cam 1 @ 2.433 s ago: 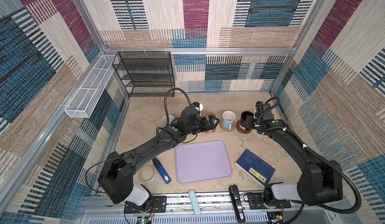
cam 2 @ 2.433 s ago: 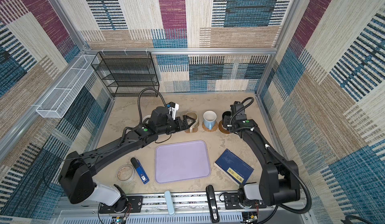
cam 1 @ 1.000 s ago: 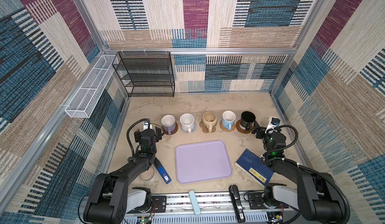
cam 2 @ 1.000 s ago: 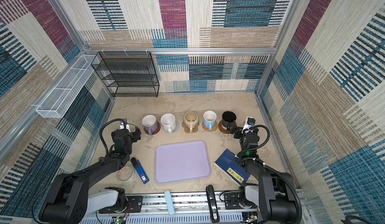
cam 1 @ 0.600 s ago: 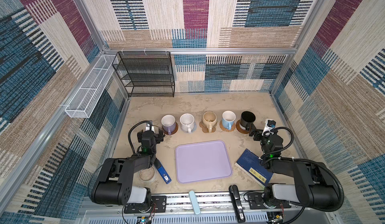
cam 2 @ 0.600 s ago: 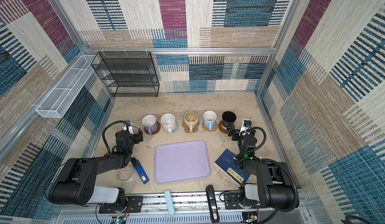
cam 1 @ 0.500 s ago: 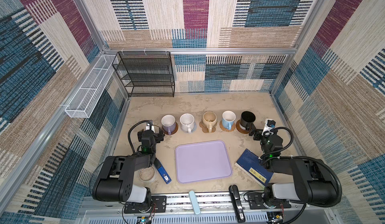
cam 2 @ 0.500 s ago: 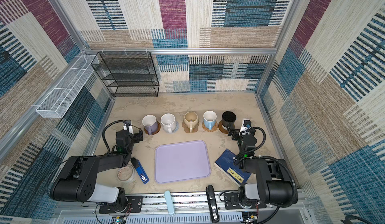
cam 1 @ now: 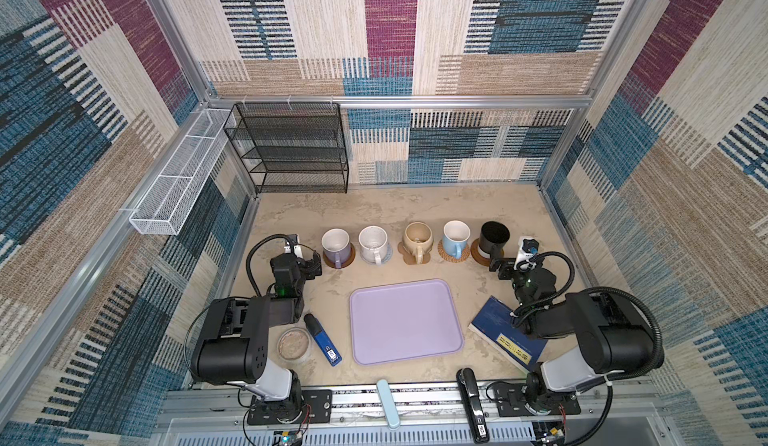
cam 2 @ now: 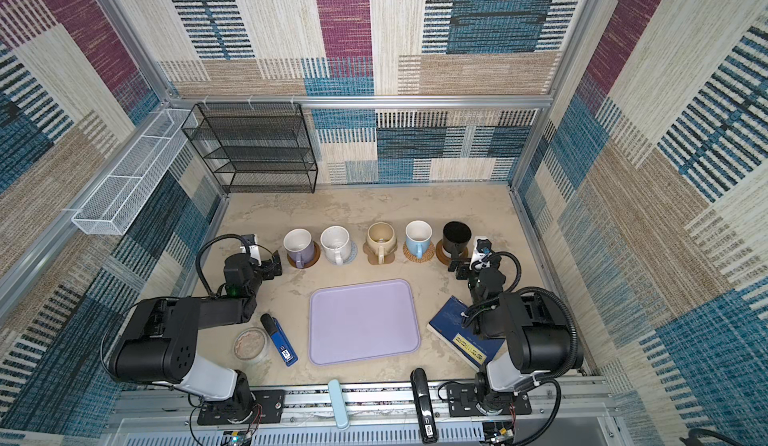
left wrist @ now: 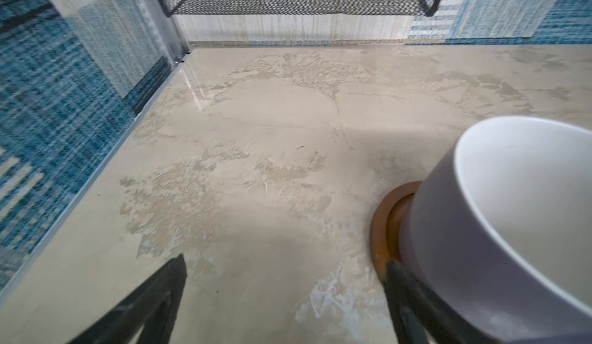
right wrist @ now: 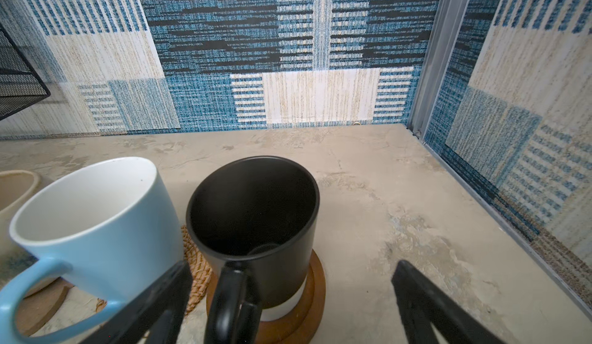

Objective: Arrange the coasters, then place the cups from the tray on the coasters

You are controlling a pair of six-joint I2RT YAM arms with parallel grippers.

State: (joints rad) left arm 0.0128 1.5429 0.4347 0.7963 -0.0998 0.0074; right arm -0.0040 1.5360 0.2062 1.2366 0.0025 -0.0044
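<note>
Cups: five are shown upright in a row across the middle of both top views, all off the tray (cam 1: 405, 323).
Left of the row: the lavender cup (cam 1: 336, 245) is seated on a brown wooden coaster (cam 1: 351, 257), the white cup (cam 1: 372, 241) on the pale blue coaster (cam 1: 388, 254).
Middle and right: the beige cup (cam 1: 417, 235) is carried by the flower-shaped coaster (cam 1: 402, 250), the light blue cup (cam 1: 456, 233) by the rattan coaster (cam 1: 466, 253), the black cup (cam 1: 493, 235) by the second brown coaster (cam 1: 477, 258).
Tray: it is laid flat on the surface (cam 1: 415, 203) at lower centre, just below the row, between a round dish (cam 1: 294, 345) and a dark blue book (cam 1: 505, 334).
Left gripper (cam 1: 312, 267): its fingers (left wrist: 150, 304) are spread wide and nothing is held; it is parked just left of the lavender cup.
Right gripper (cam 1: 500, 268): its fingers (right wrist: 426, 297) are spread wide; the black cup's handle is seen between them in the wrist view, but no grip is shown.
Change: a couple of seconds earlier both arms were stretched up to the row, the left gripper at the beige cup and the right at the black cup; the left gripper has since been drawn back to the left, while the right is still at the black cup. Cups, coasters and tray are found where they were a second ago.
</note>
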